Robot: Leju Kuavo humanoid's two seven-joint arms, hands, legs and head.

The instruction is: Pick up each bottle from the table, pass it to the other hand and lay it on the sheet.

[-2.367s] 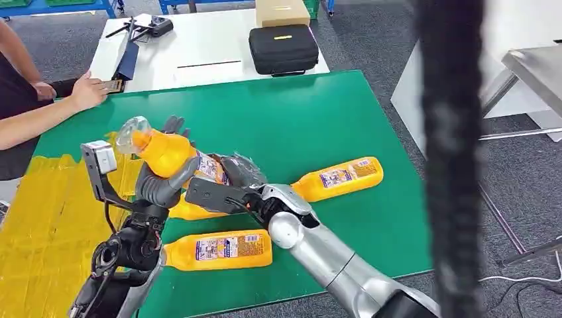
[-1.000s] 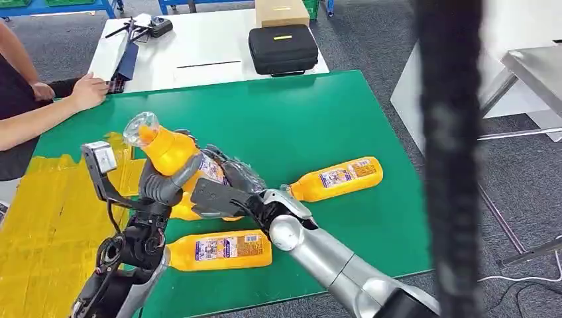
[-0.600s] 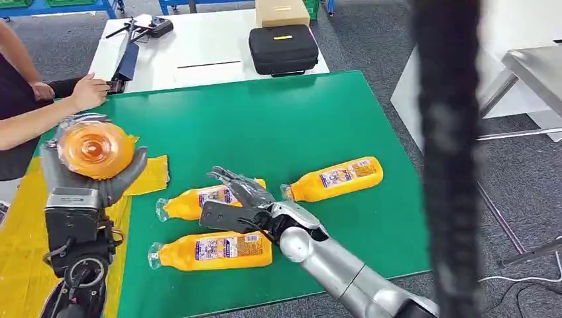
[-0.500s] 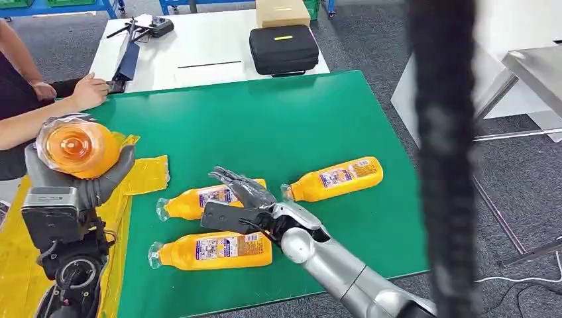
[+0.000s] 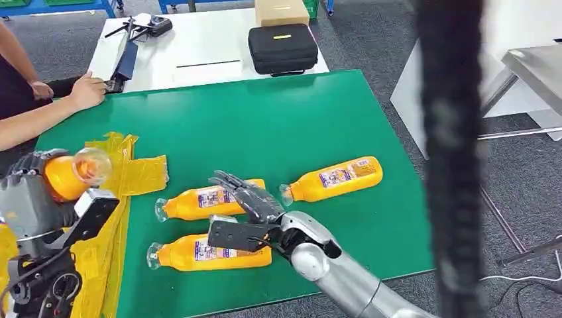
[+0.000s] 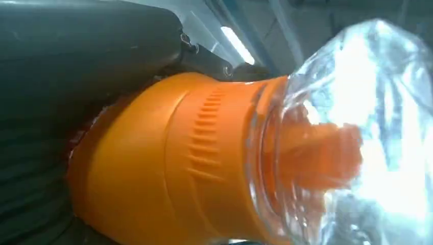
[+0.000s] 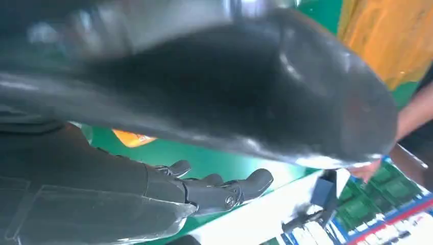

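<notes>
While your left hand (image 5: 30, 199) grips an orange bottle (image 5: 69, 174), it stands over the yellow sheet (image 5: 136, 173) at the left edge of the green table (image 5: 278, 126). The bottle's clear cap points toward the middle of the table; the close wrist view shows the orange neck inside the clear cap (image 6: 357, 127). Your right hand (image 5: 248, 199) holds nothing, with its fingers (image 7: 224, 191) stretched out and a little apart. It is over the table near the front edge, above two lying bottles.

You can see three more bottles lying on the green surface. The front bottle (image 5: 199, 253) lies nearest the front edge, partly under your right wrist. The middle bottle (image 5: 199, 202) lies just behind it, its base end under the fingers. The right bottle (image 5: 335, 177) lies apart, toward the right edge.

At the far left corner a person's hand (image 5: 86, 91) rests on the table edge. Behind, a white table (image 5: 199, 50) carries a black case (image 5: 283, 48).
</notes>
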